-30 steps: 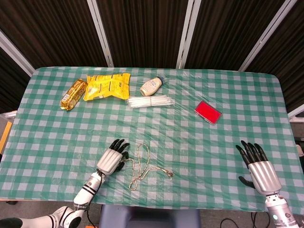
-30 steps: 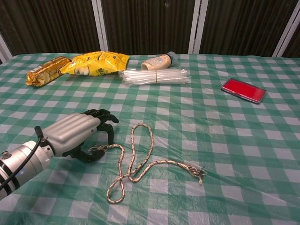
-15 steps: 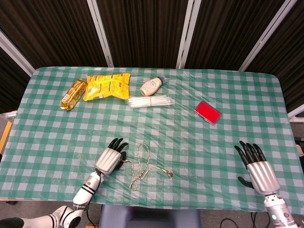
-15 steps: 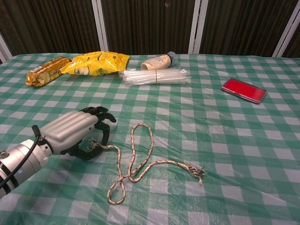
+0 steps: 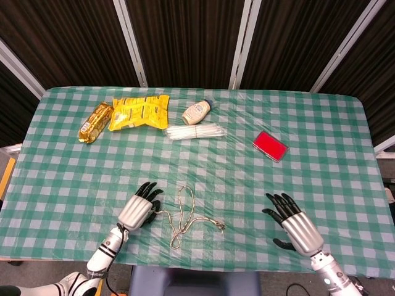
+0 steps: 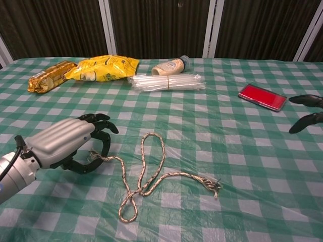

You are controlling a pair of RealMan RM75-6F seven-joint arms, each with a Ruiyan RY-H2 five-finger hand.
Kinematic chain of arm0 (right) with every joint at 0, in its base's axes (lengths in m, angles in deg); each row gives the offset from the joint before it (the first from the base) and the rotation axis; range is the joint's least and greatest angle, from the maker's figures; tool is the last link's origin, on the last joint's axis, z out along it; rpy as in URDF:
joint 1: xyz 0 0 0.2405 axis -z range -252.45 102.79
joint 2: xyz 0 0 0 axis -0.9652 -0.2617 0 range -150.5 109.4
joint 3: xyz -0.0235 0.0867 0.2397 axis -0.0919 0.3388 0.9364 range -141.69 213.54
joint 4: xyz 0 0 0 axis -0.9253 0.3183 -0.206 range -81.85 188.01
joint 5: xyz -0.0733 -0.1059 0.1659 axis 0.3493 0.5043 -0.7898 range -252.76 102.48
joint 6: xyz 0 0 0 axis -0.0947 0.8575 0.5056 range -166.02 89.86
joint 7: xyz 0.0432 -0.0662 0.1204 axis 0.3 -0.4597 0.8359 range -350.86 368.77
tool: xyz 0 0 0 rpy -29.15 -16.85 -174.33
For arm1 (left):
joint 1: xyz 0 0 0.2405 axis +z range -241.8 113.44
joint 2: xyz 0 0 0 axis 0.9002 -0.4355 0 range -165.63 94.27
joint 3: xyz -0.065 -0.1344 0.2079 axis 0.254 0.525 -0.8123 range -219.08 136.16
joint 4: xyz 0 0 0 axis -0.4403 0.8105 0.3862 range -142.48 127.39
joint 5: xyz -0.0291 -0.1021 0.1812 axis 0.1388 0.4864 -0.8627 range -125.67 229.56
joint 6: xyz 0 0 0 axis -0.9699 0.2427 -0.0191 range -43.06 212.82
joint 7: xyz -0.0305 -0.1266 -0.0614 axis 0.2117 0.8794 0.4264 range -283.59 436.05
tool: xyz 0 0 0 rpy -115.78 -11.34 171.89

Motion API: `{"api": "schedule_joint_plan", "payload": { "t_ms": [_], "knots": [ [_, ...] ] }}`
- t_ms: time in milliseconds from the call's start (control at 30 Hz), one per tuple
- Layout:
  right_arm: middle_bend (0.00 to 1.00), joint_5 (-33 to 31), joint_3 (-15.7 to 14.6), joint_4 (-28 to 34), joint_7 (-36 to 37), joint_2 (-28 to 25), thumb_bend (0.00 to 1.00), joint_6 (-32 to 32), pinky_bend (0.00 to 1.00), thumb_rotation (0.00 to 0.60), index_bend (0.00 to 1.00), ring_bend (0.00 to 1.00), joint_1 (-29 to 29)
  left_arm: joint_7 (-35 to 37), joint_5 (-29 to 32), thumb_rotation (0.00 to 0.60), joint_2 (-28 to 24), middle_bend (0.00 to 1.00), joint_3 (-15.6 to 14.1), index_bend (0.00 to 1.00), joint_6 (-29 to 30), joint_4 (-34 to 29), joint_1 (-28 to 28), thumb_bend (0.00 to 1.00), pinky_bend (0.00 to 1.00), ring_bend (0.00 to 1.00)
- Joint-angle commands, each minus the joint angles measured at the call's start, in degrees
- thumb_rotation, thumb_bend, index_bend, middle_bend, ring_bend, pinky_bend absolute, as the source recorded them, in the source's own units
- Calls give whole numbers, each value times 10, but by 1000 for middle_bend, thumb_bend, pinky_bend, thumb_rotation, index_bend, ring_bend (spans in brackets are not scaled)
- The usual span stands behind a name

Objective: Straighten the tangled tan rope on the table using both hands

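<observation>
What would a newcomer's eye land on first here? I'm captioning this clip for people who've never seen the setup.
Probably the tan rope, looped and crossed over itself near the front edge of the green checked table, with the left hand pinching one end. Next, the right hand, fingers spread and holding nothing, off to the rope's right. At the back, the bright yellow snack bag and the red case stand out.

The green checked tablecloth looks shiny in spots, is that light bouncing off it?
Yes: in the chest view, pale glare streaks the wrinkled green-and-white checked plastic tablecloth near the tangled tan rope; in the head view the sheen is softer, the black backdrop stays dark, and everything looks sharp.
</observation>
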Motion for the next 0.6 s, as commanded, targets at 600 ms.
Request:
{"api": "schedule_joint_plan", "payload": {
  "t_ms": [600],
  "knots": [
    [5,-105,56,-71,-156,202,389,178,0,600,608,0,-100,21,6,600,-16,200,-2,671,12,2,14,484,111,67]
  ]
}}
